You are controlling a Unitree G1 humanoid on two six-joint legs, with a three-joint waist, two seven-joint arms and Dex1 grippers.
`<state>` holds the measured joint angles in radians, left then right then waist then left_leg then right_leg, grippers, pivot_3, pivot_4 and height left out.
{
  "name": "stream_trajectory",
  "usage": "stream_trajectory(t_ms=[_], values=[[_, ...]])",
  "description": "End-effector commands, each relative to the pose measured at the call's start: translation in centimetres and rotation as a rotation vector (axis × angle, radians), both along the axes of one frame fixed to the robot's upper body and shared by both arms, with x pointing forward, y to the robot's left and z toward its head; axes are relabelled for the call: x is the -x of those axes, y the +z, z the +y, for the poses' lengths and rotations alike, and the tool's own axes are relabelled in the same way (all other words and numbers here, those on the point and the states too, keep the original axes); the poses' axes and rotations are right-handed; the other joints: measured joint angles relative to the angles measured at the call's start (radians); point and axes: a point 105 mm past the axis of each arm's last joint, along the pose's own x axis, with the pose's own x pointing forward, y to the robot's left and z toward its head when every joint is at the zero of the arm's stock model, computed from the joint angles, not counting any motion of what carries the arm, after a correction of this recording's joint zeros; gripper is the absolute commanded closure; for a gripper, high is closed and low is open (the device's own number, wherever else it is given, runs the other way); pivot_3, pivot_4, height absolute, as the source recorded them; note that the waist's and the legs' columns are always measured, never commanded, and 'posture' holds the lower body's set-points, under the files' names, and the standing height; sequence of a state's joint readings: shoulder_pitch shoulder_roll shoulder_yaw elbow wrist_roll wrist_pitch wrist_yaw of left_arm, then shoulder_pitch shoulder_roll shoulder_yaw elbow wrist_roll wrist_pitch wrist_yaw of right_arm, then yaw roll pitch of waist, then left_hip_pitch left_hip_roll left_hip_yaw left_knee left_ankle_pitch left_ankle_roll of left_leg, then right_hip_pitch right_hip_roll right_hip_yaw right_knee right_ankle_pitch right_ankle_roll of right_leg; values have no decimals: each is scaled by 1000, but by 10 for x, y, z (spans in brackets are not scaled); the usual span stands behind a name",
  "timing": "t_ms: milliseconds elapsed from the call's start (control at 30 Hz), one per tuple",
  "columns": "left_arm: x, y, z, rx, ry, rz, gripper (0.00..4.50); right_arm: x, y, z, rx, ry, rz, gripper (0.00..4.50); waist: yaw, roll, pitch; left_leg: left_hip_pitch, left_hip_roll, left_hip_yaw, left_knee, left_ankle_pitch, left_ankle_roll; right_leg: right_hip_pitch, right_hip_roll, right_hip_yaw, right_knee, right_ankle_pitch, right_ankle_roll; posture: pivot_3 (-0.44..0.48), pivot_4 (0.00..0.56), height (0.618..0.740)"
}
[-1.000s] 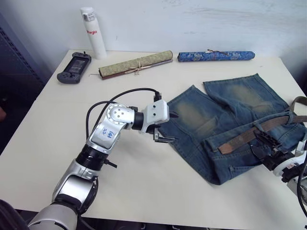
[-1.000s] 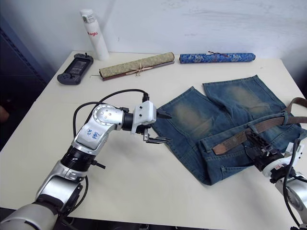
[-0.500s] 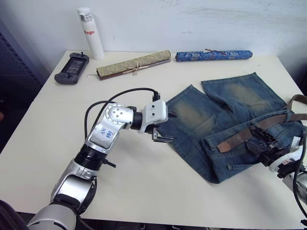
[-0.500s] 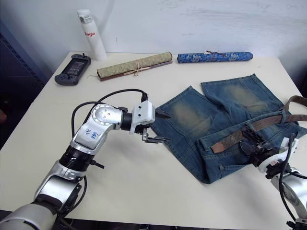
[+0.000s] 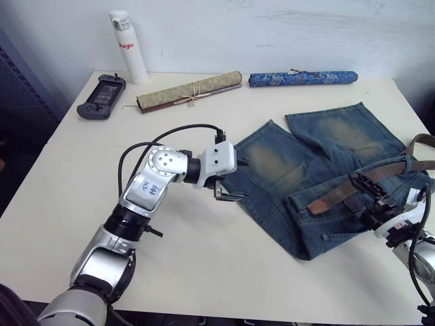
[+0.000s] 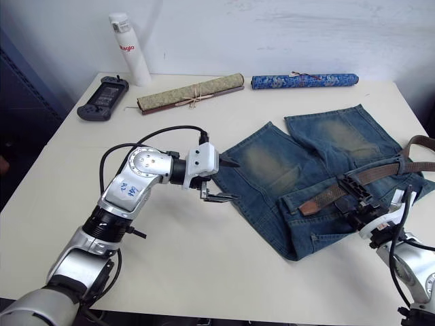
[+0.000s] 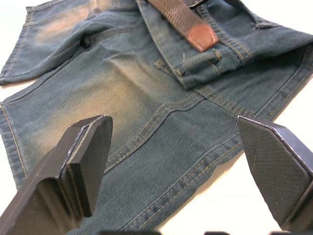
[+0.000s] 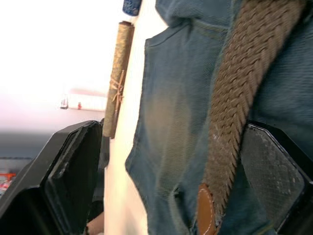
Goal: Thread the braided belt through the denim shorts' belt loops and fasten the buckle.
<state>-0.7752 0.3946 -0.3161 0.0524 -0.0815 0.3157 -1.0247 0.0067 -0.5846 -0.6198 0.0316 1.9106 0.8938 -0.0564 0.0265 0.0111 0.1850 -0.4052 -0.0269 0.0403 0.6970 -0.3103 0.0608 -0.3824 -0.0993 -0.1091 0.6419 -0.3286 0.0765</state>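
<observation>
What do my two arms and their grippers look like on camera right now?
The left arm is silver and white with round joints, blue handwritten marks on one segment and a looping black cable. The left gripper and the right gripper each have two black wedge-shaped fingers; the right sits on a white wrist with black cable.

A lab-like test room: bare white table (image 5: 61,204) against a blank wall (image 5: 272,34).

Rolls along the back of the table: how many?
2. A tan roll tied with string lies at the back, between the game controller and the blue patterned roll, which lies to its right, beyond the shorts. Neither looks hidden.
</observation>
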Motion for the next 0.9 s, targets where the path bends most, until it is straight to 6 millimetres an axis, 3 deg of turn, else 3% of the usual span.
stream_trajectory(t_ms=[33,133,267,300,333,400,433,533,667,900], values=[[2,13,-4,12,-21,-52,0,0,6,9,-4,38,-53,25,0,0,0,0,0,0,0,0,0,0,0,0,0,0,0,0,150,686],[2,14,-4,11,-25,-55,0,-1,0,10,-18,36,-44,839,0,0,0,0,0,0,0,0,0,0,0,0,0,0,0,0,150,686],[1,15,-3,8,-21,-58,0,-1,-4,6,-19,5,-38,2391,0,0,0,0,0,0,0,0,0,-1,0,0,0,0,0,0,150,686],[1,14,-3,8,-21,-58,0,-1,-4,5,-18,2,-37,3025,0,1,0,0,0,0,0,0,0,-1,0,0,0,0,0,0,150,686],[1,14,-3,8,-21,-58,0,-1,-4,5,-17,-1,-40,3274,0,1,0,0,0,0,0,0,0,0,0,0,0,0,0,0,150,686],[1,14,-3,8,-22,-57,0,-2,-3,2,-12,-19,-54,4276,0,1,0,0,0,0,0,0,0,-1,0,0,0,0,0,0,150,686],[1,14,-4,9,-23,-57,0,-3,-3,1,8,-27,-60,4463,0,1,0,0,0,0,0,0,0,-1,0,0,0,0,0,0,150,686],[1,14,-4,10,-25,-57,0,-5,-4,1,100,-42,-66,4463,0,1,0,0,0,0,0,0,0,-1,0,0,0,0,0,0,150,686],[5,14,-5,7,-41,-45,0,-10,-19,7,115,-69,-60,4463,0,1,0,0,0,0,0,0,0,-1,0,0,-1,0,0,0,150,686],[6,15,-3,19,-18,-18,0,-25,-26,19,75,-124,-105,4463,-10,0,1,0,0,0,-1,0,0,0,0,0,0,0,0,0,150,686]])
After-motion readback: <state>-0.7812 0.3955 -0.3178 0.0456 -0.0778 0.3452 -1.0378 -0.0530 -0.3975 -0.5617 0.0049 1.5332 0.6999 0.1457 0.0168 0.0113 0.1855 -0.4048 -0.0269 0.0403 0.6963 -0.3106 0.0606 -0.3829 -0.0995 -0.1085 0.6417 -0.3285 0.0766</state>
